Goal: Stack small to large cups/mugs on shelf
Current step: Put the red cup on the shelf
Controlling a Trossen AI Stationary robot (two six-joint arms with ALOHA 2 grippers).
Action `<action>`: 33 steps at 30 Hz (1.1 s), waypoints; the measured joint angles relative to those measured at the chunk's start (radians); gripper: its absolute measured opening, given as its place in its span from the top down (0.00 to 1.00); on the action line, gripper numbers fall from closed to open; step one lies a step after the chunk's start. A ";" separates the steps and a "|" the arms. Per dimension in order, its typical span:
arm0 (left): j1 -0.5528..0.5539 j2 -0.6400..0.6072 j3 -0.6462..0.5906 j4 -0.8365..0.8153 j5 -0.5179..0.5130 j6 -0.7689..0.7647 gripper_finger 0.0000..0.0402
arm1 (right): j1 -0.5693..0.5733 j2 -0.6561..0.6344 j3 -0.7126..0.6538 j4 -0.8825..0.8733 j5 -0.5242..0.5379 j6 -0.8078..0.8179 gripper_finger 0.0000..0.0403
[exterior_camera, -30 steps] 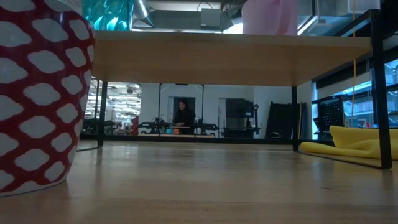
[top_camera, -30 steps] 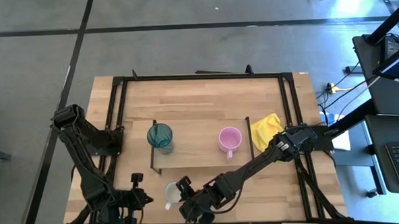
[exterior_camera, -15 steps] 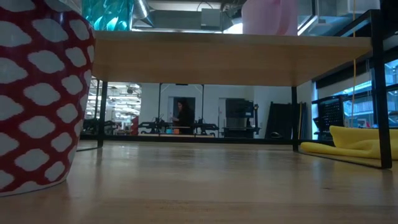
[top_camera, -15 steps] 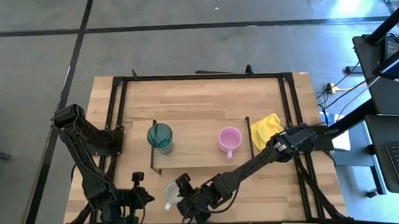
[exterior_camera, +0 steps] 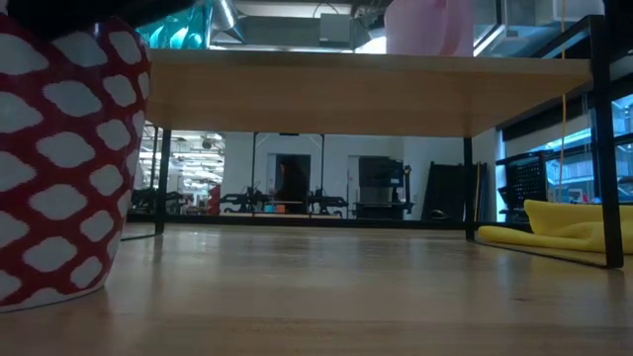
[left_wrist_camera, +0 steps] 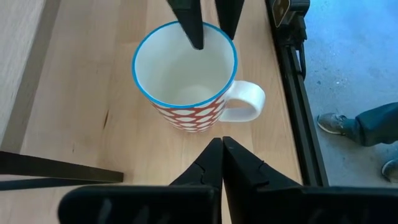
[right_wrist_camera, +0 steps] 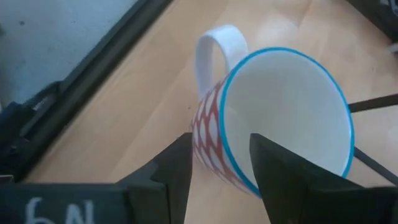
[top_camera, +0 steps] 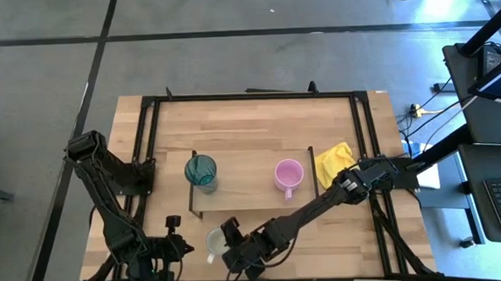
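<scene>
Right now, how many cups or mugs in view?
3. Teal translucent tumbler on the light-wood shelf's left end, pink handled mug on its right, red-and-white patterned mug on the table's front edge. None appears hidden.

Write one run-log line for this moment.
right hand open astride red-and-white patterned mug rim | left hand shut, waiting nearby | teal tumbler, pink mug on shelf

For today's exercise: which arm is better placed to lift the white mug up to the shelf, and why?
Right. Its tool is open, with fingers astride the mug's rim, one inside and one outside. The left tool is shut and points at the mug from beside it, apart. The shelf holds the tumbler and pink mug.
</scene>
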 joint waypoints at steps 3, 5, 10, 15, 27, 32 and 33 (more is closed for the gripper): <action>0.000 0.000 0.000 -0.002 0.000 0.000 0.99 | 0.000 0.001 0.000 -0.008 0.003 0.000 0.60; 0.000 0.000 0.000 -0.004 0.000 0.000 0.99 | 0.000 0.001 0.000 -0.014 0.016 0.000 0.60; 0.000 0.000 0.000 -0.017 0.000 0.000 1.00 | 0.000 0.001 0.000 -0.034 0.068 0.005 0.61; 0.000 0.000 0.000 -0.018 -0.007 0.000 0.99 | 0.000 0.001 0.000 -0.051 0.070 0.052 0.71; 0.000 0.000 0.000 -0.024 -0.010 0.000 0.99 | 0.005 0.001 0.000 -0.089 0.060 0.053 0.92; 0.000 0.000 0.000 -0.024 -0.010 -0.002 0.99 | 0.013 0.001 0.000 -0.096 0.061 0.053 0.91; 0.000 0.000 0.000 -0.024 -0.010 -0.002 0.99 | 0.015 0.001 0.000 -0.097 0.062 0.053 0.91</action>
